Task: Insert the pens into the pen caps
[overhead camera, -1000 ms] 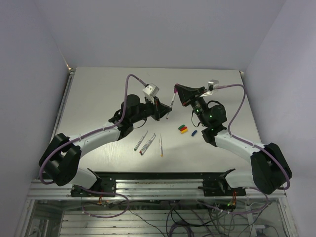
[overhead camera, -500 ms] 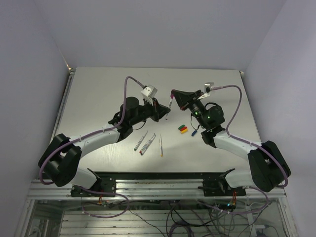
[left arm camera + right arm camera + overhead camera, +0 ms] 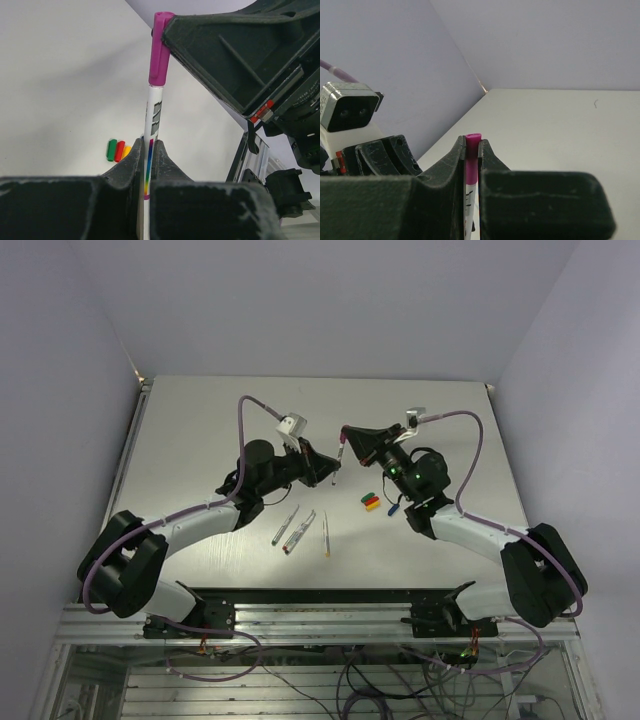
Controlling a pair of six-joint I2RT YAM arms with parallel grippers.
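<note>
A white-barrelled pen [image 3: 151, 120] stands upright between the fingers of my left gripper [image 3: 148, 147], which is shut on its lower barrel. A magenta pen cap [image 3: 160, 50] sits on the pen's top end. My right gripper [image 3: 472, 145] is shut on that magenta cap [image 3: 472, 160], with the pen barrel [image 3: 469, 200] running down between its fingers. In the top view the two grippers meet above the table's middle, left gripper [image 3: 326, 470] and right gripper [image 3: 346, 439]. Four loose pens [image 3: 299, 529] lie below them. Green, red and yellow caps [image 3: 370, 502] and a blue cap [image 3: 393, 508] lie to the right.
The green, red and yellow caps [image 3: 119, 150] lie side by side on the white table [image 3: 200, 430], under the held pen. The right arm's black finger [image 3: 240, 55] fills the upper right of the left wrist view. A metal rail [image 3: 320, 610] runs along the near edge.
Both grippers have drifted a little to the left together, with pen and magenta cap still between them. The left wrist has tilted upward. The loose pens and caps have not moved.
</note>
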